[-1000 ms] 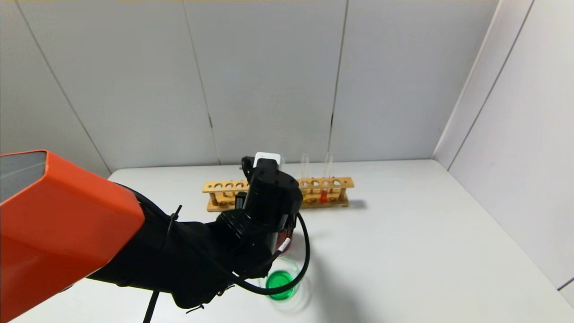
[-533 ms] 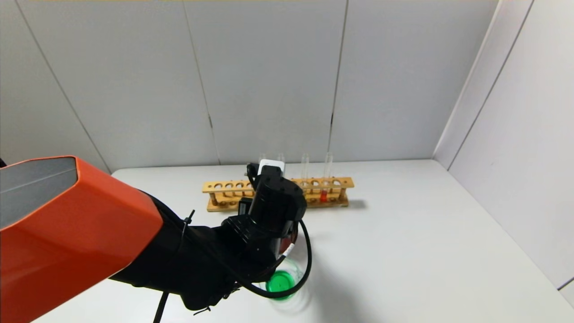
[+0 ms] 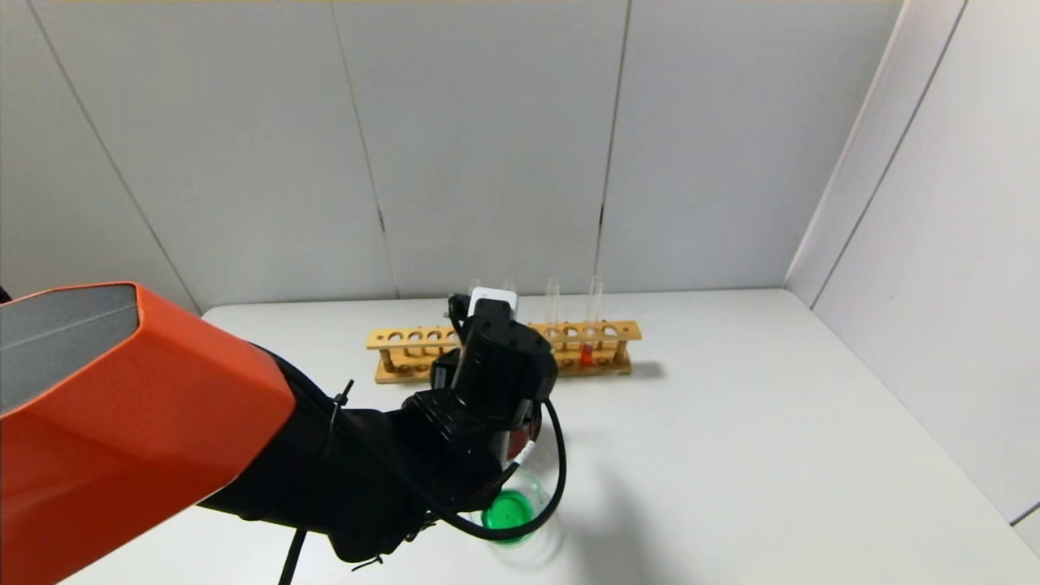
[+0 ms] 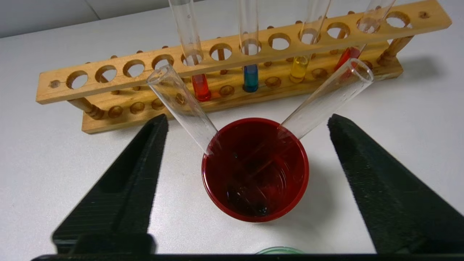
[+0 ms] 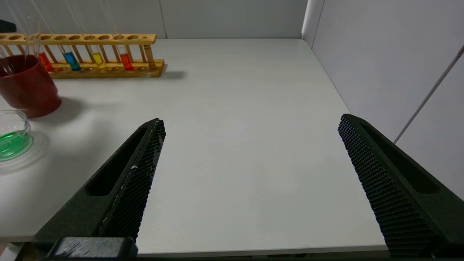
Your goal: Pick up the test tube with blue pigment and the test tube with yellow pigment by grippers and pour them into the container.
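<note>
The left gripper's [image 4: 246, 145] fingers [image 4: 123, 177] stand wide apart, hovering over the dark-red cup [image 4: 255, 170], which sits between them with two empty tubes [image 4: 185, 105] leaning in it at 11 and 1 o'clock. Beyond the cup, at 12 o'clock, the wooden rack [image 4: 232, 58] holds the blue tube [image 4: 250, 76] and, just beside it, the yellow tube [image 4: 300, 69]. The glass container [image 3: 510, 512] of green liquid lies on the desk [image 3: 731, 455] nearer the robot. The right gripper's [image 5: 250, 181] fingers are spread too, over bare desk.

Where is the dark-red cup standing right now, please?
In the left wrist view the dark-red cup stands on the table just in front of the wooden rack, between the left gripper's open jaws, with two empty tubes leaning in it.
</note>
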{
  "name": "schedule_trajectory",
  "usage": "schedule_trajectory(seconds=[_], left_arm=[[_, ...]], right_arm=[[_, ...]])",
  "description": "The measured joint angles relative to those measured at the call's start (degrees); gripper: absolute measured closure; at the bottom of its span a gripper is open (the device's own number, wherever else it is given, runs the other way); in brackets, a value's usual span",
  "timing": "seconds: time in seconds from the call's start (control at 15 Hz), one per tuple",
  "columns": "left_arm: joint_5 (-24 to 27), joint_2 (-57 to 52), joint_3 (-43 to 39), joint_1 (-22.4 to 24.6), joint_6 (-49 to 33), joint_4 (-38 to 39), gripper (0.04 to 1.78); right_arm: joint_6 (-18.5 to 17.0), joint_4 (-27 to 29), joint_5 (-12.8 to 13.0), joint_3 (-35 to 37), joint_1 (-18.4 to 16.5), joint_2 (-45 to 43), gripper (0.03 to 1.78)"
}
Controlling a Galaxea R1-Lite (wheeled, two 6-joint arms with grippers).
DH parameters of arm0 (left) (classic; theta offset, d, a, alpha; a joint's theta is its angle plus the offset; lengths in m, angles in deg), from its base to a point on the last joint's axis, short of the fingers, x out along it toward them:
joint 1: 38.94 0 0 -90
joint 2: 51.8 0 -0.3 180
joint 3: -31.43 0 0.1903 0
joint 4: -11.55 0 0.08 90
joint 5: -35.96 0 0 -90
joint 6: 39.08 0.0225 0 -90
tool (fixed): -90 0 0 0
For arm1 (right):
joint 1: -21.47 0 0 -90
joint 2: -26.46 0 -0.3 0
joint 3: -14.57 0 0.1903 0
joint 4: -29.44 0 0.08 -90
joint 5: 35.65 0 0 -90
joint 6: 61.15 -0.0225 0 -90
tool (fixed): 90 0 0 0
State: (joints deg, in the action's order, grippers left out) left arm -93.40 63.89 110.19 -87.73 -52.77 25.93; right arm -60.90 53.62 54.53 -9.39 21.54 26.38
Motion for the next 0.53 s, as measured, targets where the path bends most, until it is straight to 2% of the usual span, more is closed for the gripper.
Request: schedule_trajectory(seconds=[0.13, 0.53], left_arm=[[-0.2, -1.5, 0.1, -0.1, 0.9, -0.2, 0.08], [-2.1, -11.2, -0.7, 0.1, 6.4, -1.4, 0.07]], right_arm=[[0.0, 0.0, 0.0, 0.0, 0.0, 0.0, 0.07], [0.0, 0.0, 0.0, 0.0, 0.0, 0.0, 0.07]])
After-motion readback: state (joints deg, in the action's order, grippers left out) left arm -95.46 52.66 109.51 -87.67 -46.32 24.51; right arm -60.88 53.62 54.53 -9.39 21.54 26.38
